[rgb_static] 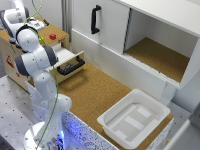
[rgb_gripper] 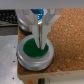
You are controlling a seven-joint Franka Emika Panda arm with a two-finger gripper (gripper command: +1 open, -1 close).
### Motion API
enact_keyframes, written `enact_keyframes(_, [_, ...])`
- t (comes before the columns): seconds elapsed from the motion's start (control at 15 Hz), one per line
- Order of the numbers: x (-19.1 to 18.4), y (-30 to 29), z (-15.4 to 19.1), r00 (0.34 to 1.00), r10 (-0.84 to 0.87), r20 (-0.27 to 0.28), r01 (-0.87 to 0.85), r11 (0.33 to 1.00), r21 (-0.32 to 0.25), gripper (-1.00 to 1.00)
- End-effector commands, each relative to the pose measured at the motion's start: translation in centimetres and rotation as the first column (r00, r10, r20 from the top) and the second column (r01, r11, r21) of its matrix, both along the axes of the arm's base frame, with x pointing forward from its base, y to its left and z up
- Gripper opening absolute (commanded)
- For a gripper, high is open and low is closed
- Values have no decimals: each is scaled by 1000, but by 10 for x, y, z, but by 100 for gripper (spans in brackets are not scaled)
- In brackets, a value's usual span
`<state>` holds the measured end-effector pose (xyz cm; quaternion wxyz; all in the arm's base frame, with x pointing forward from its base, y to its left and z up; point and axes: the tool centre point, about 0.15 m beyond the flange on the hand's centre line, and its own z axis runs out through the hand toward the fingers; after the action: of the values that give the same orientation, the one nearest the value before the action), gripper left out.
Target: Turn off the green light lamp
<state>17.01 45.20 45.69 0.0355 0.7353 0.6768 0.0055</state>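
Jaws closed, empty, pressing on green lamp
Arm (rgb_static: 37, 60) is hovering at bench's 10 o'clock; gripper (rgb_gripper: 39, 31) tip is meeting the green lamp (rgb_gripper: 34, 51) near centre. Judgement: push straight down, avoiding slipping off dome

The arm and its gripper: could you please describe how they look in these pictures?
The arm is white, built of rounded segments with dark grey bands at the joints. A thin green cable trails along it. The gripper has slim metallic fingers below a blue and white body.
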Motion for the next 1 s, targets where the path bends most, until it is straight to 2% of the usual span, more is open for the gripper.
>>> enact_keyframes(0.0, [-20, -16, 64, 993, -32, 118, 32, 999, 4, -100])
enact_keyframes(0.07, [-20, -19, 77, 988, -34, 151, 36, 999, -10, 100])
enact_keyframes(0.2, [-14, -21, 82, 986, -8, 167, 16, 999, -44, 100])
enact_keyframes(0.4, [0, -22, 74, 987, 10, 160, 0, 998, -65, 100])
enact_keyframes(0.47, [2, -22, 69, 986, 3, 165, 12, 996, -89, 100])
enact_keyframes(0.6, [6, -26, 62, 989, 5, 148, 6, 997, -74, 100])
enact_keyframes(0.8, [16, -30, 57, 988, 22, 152, -15, 999, -46, 100])
enact_keyframes(0.87, [21, -28, 54, 987, 33, 156, -24, 998, -60, 100])
enact_keyframes(0.93, [31, -26, 49, 989, 58, 135, -54, 998, -37, 100])
